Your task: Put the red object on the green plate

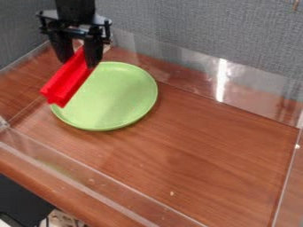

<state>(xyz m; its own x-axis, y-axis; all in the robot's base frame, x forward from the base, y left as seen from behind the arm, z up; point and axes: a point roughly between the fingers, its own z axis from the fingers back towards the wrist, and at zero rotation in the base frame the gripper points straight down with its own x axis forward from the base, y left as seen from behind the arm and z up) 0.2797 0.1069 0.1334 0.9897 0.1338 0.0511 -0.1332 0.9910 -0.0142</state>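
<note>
The red object (66, 80), a long bright red block, hangs tilted above the left rim of the green plate (112, 97), its lower end reaching out past the rim toward the left. My black gripper (78, 53) points down from the top left and is shut on the block's upper end. The round lime-green plate lies flat on the wooden table with nothing on it.
A clear acrylic wall (225, 75) runs around the brown wooden tabletop (190, 151), with a low clear front lip (71, 182). A grey fabric backdrop stands behind.
</note>
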